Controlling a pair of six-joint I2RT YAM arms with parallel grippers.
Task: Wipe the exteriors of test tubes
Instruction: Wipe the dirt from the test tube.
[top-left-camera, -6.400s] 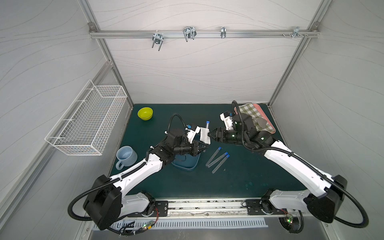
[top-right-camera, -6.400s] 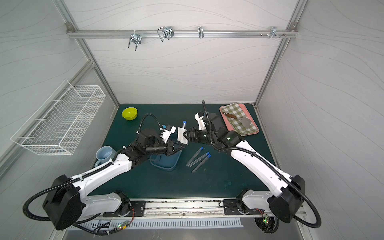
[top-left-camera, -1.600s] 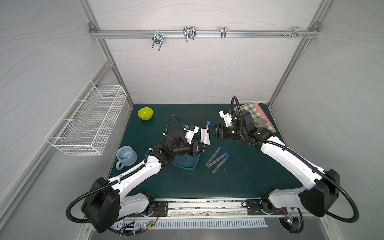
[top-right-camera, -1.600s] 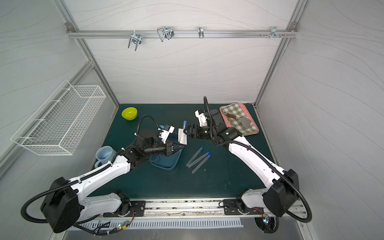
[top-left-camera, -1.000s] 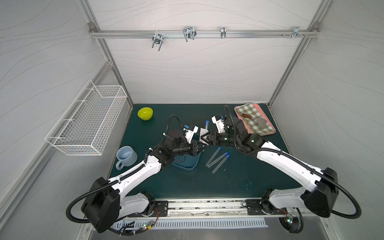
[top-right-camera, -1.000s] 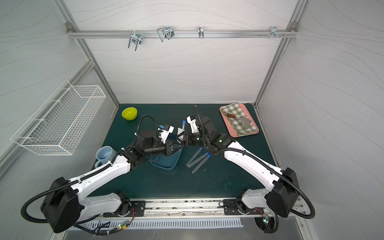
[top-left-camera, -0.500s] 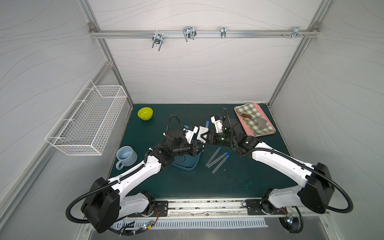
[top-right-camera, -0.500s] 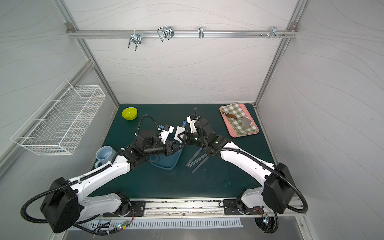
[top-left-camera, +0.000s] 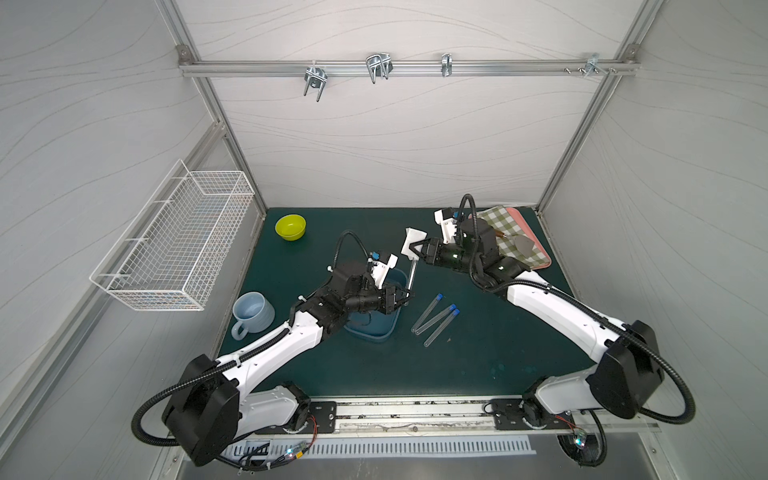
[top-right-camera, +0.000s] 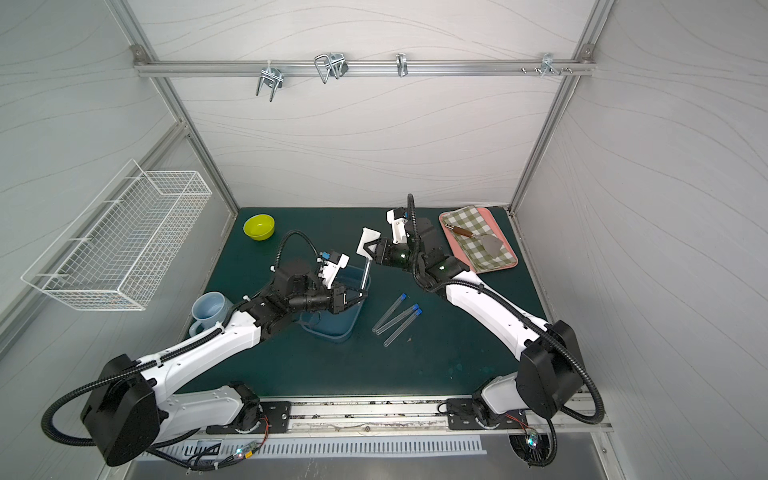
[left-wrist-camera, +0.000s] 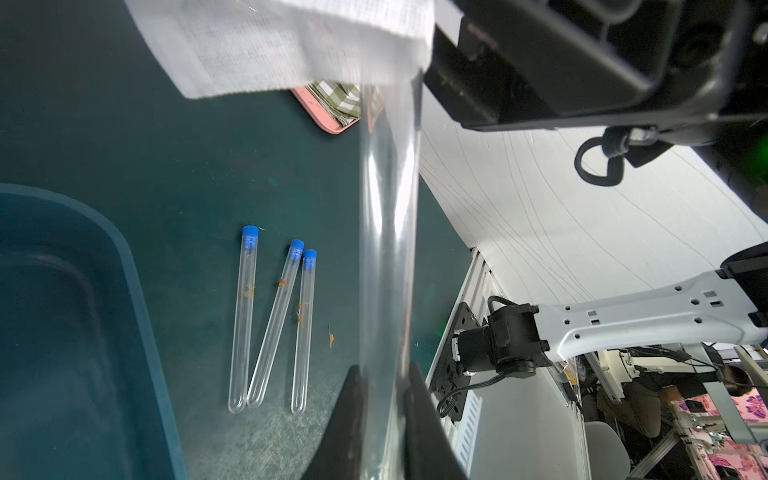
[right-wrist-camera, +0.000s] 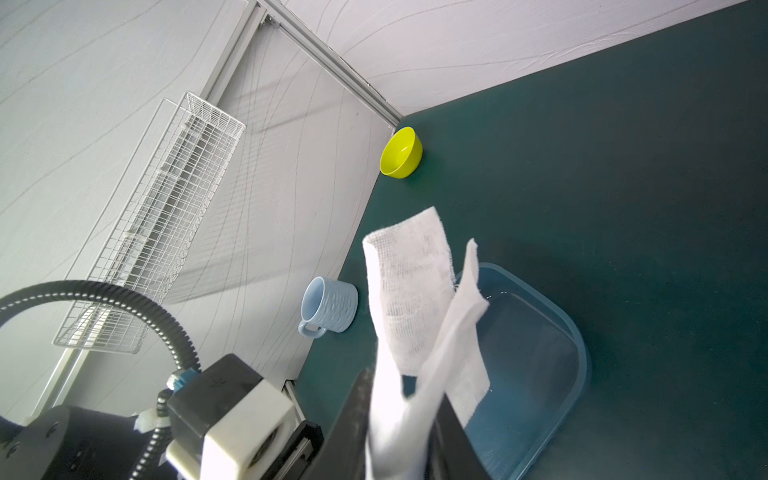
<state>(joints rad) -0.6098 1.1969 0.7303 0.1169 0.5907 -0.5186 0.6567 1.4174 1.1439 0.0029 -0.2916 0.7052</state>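
Note:
My left gripper (top-left-camera: 405, 297) (left-wrist-camera: 384, 368) is shut on the lower end of one clear test tube (top-left-camera: 411, 274) (left-wrist-camera: 388, 228), held upright over the blue tray (top-left-camera: 374, 334) (left-wrist-camera: 137, 291). At the tube's top end, my right gripper (top-left-camera: 415, 250) (right-wrist-camera: 401, 399) is shut on a white cloth (top-left-camera: 412, 239) (right-wrist-camera: 411, 299) wrapped round the tube. The cloth hides the tube's cap. Three more test tubes (top-left-camera: 434, 318) (top-right-camera: 397, 318) (left-wrist-camera: 270, 324) with blue caps lie on the green mat, right of the tray.
A pink tray (top-right-camera: 509, 264) with a checked cloth and a brown-handled metal tool sits at the back right. A yellow bowl (top-left-camera: 290, 227) stands at the back left and a pale blue mug (top-left-camera: 252, 311) at the left edge. A wire basket (top-left-camera: 178, 245) hangs on the left wall.
My right gripper has closed on the cloth round the tube and moved up along it to the top end, covering the blue cap. The left gripper has kept still.

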